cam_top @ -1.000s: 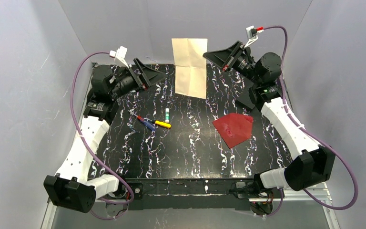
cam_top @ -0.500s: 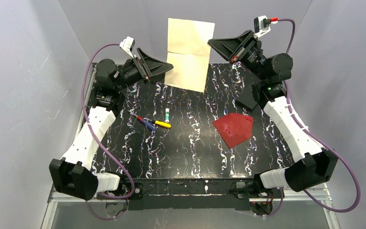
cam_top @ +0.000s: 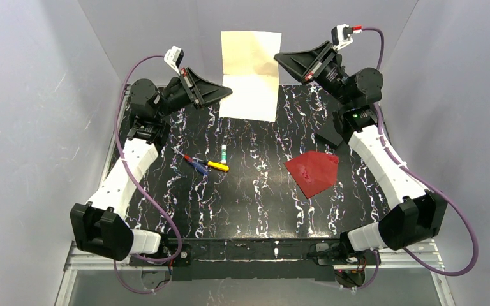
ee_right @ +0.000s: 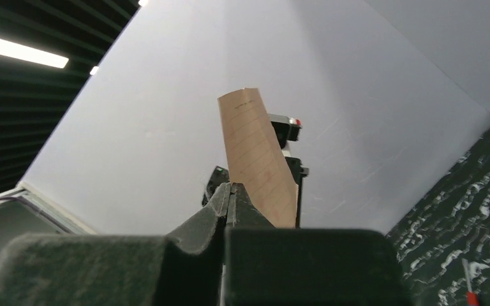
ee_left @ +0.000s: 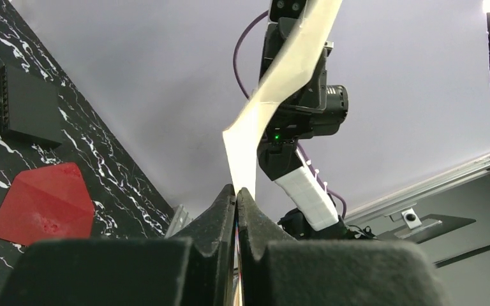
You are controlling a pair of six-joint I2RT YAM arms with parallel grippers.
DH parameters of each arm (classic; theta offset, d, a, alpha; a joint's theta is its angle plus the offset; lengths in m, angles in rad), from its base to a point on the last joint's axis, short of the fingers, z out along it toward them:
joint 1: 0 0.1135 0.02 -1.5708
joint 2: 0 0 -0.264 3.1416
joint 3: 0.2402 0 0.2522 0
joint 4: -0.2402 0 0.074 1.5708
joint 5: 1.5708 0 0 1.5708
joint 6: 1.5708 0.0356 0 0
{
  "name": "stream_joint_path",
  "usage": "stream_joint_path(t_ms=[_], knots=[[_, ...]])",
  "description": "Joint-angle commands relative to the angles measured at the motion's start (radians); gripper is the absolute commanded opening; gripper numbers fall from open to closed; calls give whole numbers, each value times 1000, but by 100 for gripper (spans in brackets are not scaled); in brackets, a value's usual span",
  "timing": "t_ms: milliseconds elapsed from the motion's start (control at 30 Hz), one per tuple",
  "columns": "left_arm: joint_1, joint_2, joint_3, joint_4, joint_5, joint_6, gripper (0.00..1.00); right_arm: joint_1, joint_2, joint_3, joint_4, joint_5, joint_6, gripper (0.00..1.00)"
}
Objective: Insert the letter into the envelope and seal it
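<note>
The letter (cam_top: 250,70), a creased white sheet, hangs upright in the air over the table's far edge. My left gripper (cam_top: 228,91) is shut on its lower left edge. My right gripper (cam_top: 277,58) is shut on its upper right edge. In the left wrist view the letter (ee_left: 291,54) rises as a bent strip out of the closed left gripper (ee_left: 237,189). In the right wrist view the letter (ee_right: 255,153) stands behind the closed right gripper (ee_right: 230,185). The envelope (cam_top: 312,172), dark red, lies flat on the table's right side, apart from both grippers; the envelope (ee_left: 44,204) also shows in the left wrist view.
A blue-and-red screwdriver (cam_top: 196,164), a yellow screwdriver (cam_top: 217,166) and a small glue stick (cam_top: 224,152) lie left of the table's middle. A black flat box (ee_left: 29,105) lies by the right arm, beyond the envelope. Grey walls enclose the black marbled table (cam_top: 255,204).
My left gripper, open beside the letter's lower left edge, has shut on it. The right gripper and the letter have risen.
</note>
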Motion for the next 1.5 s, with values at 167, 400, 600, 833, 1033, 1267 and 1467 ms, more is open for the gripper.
stream_joint_path(t_ms=[167, 400, 600, 833, 1033, 1267, 1467], knots=[[-4, -68, -24, 41, 38, 38, 0, 3, -36, 22, -209, -19, -246, 60], [-4, -89, -41, 41, 70, 39, 0, 3, -16, 47, -175, -51, -274, 43], [-4, -102, -57, 41, 72, 34, 27, 3, -44, 33, -163, -11, -277, 1], [-1, -90, -52, 41, 50, -1, 43, 3, -51, 30, -126, -63, -283, 1], [-2, -64, -53, 41, 49, -23, 19, 3, -57, 9, -59, -100, -264, 1], [-3, -42, -74, 41, -10, -85, 0, 3, -60, 24, -56, -221, -361, 29], [-3, 0, -74, 41, -40, -169, 0, 3, -76, 7, -119, -445, -512, 73]])
